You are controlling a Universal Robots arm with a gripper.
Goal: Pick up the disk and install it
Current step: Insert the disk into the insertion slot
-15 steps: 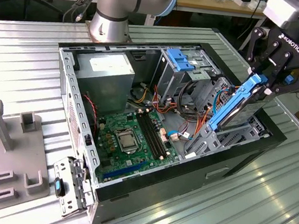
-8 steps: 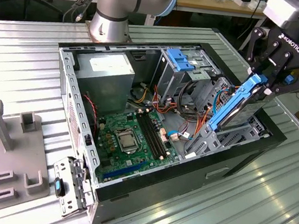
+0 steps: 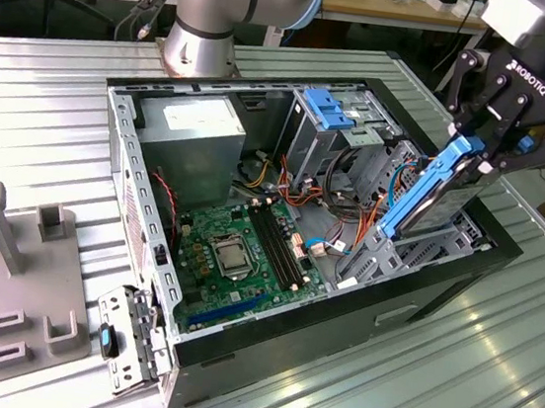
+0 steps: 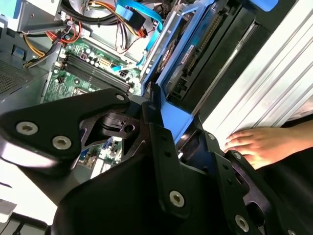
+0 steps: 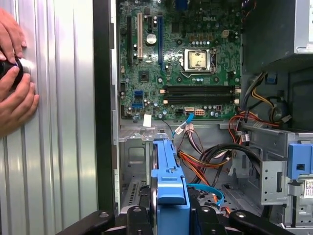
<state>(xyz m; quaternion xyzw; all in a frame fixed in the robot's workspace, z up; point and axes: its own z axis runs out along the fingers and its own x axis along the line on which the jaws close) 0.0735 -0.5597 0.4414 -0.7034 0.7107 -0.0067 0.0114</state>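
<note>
Disk (image 3: 424,198) gripped edge-on by hand (image 3: 477,158), lower end hidden behind drive cage (image 3: 390,263)

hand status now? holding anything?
The hand: closed on the disk, which it holds on edge.

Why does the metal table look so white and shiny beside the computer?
In the second wrist view, light glares off the ribbed table until it looks white; in the exterior view it makes softer bright streaks; in the first wrist view, pale stripes.
</note>
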